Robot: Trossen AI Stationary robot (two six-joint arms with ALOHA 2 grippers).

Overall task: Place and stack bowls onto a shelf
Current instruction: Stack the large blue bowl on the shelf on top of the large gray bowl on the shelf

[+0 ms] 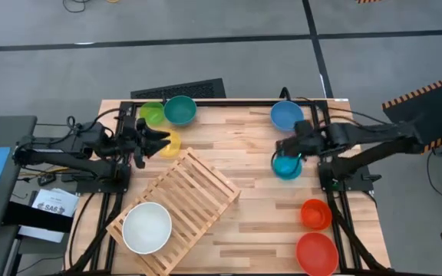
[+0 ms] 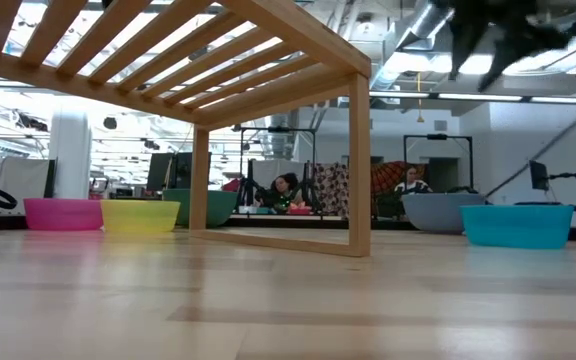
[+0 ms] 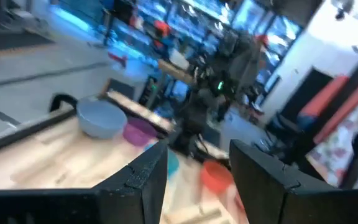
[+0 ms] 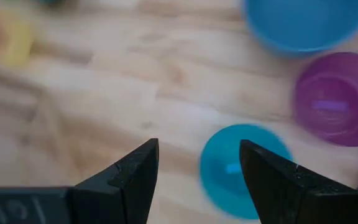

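On the desk (image 1: 267, 207), the shelf (image 1: 179, 207) sits slanted near the front left corner, with a white bowl (image 1: 146, 227) on its front end. The right pincer (image 4: 197, 180) hangs above a small teal bowl (image 4: 238, 168) near the right edge, its fingers apart and holding nothing. The left pincer (image 3: 197, 174) is by the left edge beside a yellow bowl (image 1: 170, 144), fingers apart too. Two orange-red bowls (image 1: 315, 215) rest at the front right corner.

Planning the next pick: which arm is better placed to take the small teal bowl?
Right. Its open claw hovers just above the small teal bowl; the left claw sits across the table, near the yellow bowl.
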